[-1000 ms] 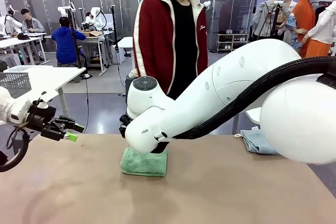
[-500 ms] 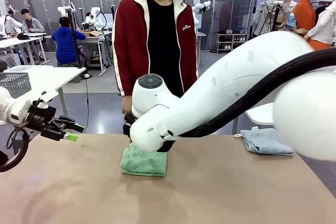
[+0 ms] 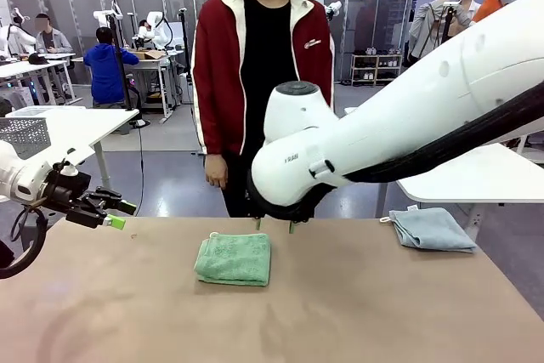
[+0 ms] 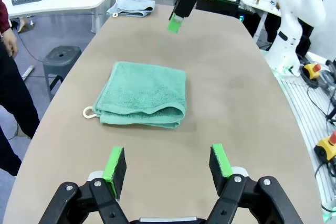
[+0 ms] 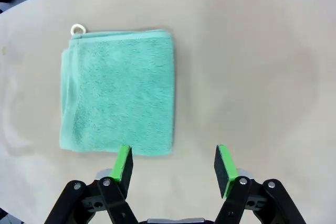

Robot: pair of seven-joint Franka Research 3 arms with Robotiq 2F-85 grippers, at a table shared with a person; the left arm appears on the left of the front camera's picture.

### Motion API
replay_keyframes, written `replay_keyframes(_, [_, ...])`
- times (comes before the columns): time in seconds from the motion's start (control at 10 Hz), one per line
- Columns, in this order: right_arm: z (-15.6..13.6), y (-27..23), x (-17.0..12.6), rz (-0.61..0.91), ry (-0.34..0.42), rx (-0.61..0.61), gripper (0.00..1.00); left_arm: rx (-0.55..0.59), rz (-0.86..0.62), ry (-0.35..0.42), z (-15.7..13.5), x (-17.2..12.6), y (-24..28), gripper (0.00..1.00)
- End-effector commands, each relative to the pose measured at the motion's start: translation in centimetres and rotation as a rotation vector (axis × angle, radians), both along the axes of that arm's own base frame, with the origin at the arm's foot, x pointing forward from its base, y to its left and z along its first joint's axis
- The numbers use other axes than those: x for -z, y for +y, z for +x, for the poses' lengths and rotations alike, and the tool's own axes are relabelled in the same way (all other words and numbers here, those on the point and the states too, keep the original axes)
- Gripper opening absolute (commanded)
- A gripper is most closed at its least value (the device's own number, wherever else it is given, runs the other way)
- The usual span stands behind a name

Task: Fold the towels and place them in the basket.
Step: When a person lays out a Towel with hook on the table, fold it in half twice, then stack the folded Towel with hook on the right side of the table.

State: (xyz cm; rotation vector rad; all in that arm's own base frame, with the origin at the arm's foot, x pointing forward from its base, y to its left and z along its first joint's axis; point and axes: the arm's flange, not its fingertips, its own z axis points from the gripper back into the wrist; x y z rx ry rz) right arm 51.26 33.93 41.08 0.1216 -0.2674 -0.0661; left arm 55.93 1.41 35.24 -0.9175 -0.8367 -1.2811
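Green towel – folded into a neat, thick rectangle of soft looped terry, small white hanging loop at one corner – lies flat on the smooth tan table, just ahead of the right gripper. R fingers are spread wide w/ nothing between them; the flat bright-green pads on black angular links hang above the towel's near edge, not touching it. In the front view the bulky white, glossy, rounded right arm reaches across the middle, w/ a black ribbed cable hose running under it.

Left gripper is likewise wide open and holds nothing, hovering over bare tabletop short of the towel's folded edge, where layered rounded folds show. From the front, it sits at the table's left edge, well apart from the towel.

Second towel – light blue-grey, soft, loosely folded – rests at the table's far right corner. A person in a red jacket w/ white trim stands behind the far side, one hand hanging down.
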Motion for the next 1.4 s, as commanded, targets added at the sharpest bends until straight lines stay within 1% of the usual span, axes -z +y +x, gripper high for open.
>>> replay_keyframes(0.0, [-0.28,-1.04,-0.31,0.022,0.020,-0.003,0.78,0.017,-0.003,-0.001,0.22,-0.12,0.09,0.81])
replay_keyframes(0.2, [-0.21,-1.19,-0.48,0.026,0.011,-0.005,0.78,0.017,-0.003,-0.001,0.22,-0.12,0.09,0.81])
replay_keyframes(0.3, [0.37,-1.11,-0.57,0.003,0.004,0.007,0.78,0.017,-0.003,-0.001,0.22,-0.12,0.09,0.81])
replay_keyframes(1.3, [0.37,-1.11,-0.57,0.003,0.004,0.007,0.78,0.017,-0.003,-0.001,0.22,-0.12,0.09,0.81])
